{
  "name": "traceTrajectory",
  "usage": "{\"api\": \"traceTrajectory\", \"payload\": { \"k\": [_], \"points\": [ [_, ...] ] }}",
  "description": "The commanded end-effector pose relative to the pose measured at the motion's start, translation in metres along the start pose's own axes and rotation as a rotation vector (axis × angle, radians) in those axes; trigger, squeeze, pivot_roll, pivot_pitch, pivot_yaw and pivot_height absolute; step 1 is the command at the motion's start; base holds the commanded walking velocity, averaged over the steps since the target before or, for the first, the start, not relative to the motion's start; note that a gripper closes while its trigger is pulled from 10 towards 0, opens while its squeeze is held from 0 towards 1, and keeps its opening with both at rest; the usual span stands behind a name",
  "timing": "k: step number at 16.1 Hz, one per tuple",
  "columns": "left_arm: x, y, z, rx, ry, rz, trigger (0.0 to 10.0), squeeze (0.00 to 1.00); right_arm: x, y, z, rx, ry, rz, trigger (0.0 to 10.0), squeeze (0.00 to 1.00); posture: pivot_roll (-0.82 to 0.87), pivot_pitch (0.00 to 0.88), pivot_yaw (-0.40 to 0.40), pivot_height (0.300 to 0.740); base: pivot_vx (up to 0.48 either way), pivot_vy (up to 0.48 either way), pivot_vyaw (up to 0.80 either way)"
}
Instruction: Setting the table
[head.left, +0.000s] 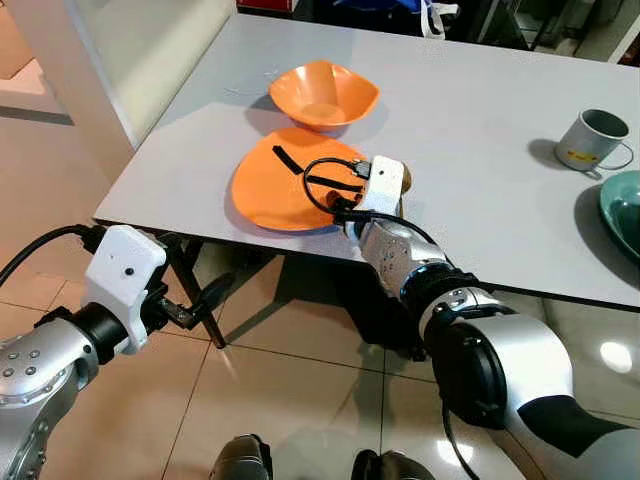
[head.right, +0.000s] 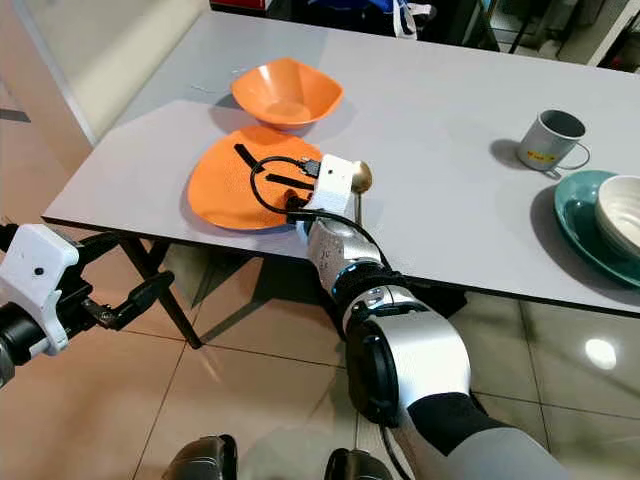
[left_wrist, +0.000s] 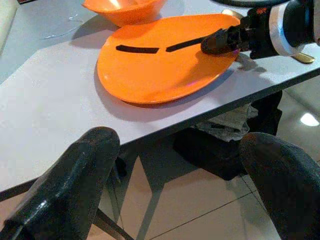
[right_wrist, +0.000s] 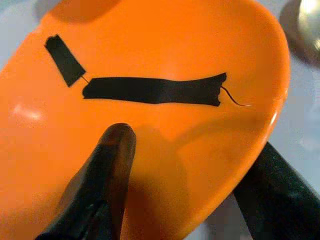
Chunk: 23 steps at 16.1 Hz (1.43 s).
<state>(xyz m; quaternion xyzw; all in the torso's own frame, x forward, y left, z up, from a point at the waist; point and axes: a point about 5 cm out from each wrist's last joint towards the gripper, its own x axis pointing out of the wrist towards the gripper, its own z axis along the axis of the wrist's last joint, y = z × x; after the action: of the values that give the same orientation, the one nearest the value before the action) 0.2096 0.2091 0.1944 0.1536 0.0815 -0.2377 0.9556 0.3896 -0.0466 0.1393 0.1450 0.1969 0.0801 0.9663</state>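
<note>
1. A pale grey worktop (head.left: 480, 150) runs across the room, its near edge straight and thin.
2. Dark metal legs (head.left: 195, 290) slant beneath it at the corner.
3. The floor (head.left: 300, 390) is glossy beige tile with thin grout lines, carrying a bright ceiling-light reflection (head.left: 615, 357).
4. A cream wall panel (head.left: 130, 60) stands beside the worktop's left end.
5. Dark furniture (head.left: 520, 25) crowds the far side, too dim to identify.
</note>
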Motion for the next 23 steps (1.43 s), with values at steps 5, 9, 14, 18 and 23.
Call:
{"api": "traceTrajectory", "payload": {
  "k": [5, 9, 14, 18, 23],
  "points": [
    [0.000, -0.002, 0.003, 0.005, 0.002, -0.022, 10.0, 0.00, 0.000, 0.002, 0.015, -0.292, -0.071, -0.019, 10.0, 0.00, 0.24, 0.150, -0.041, 0.740, 0.000, 0.000, 0.00],
    [0.000, -0.003, 0.004, 0.007, 0.001, -0.028, 10.0, 0.00, 0.000, 0.006, 0.000, -0.321, 0.030, 0.037, 10.0, 0.00, 0.24, 0.147, -0.041, 0.740, 0.000, 0.000, 0.00],
    [0.000, -0.002, 0.004, 0.007, 0.003, -0.030, 10.0, 0.00, -0.002, 0.014, 0.002, 0.107, 0.195, 0.145, 10.0, 0.00, 0.23, 0.136, -0.036, 0.740, 0.000, 0.000, 0.00],
    [0.003, 0.000, 0.004, 0.007, -0.001, -0.029, 10.0, 0.00, -0.004, 0.019, 0.020, -0.028, 0.230, 0.154, 10.0, 0.00, 0.22, 0.122, -0.034, 0.740, 0.000, 0.000, 0.00],
    [0.005, 0.002, 0.006, 0.013, -0.013, -0.023, 10.0, 0.00, -0.003, 0.008, 0.045, -0.133, 0.070, 0.023, 10.0, 0.00, 0.23, 0.096, -0.040, 0.740, 0.000, 0.000, 0.00]
  ]
}}
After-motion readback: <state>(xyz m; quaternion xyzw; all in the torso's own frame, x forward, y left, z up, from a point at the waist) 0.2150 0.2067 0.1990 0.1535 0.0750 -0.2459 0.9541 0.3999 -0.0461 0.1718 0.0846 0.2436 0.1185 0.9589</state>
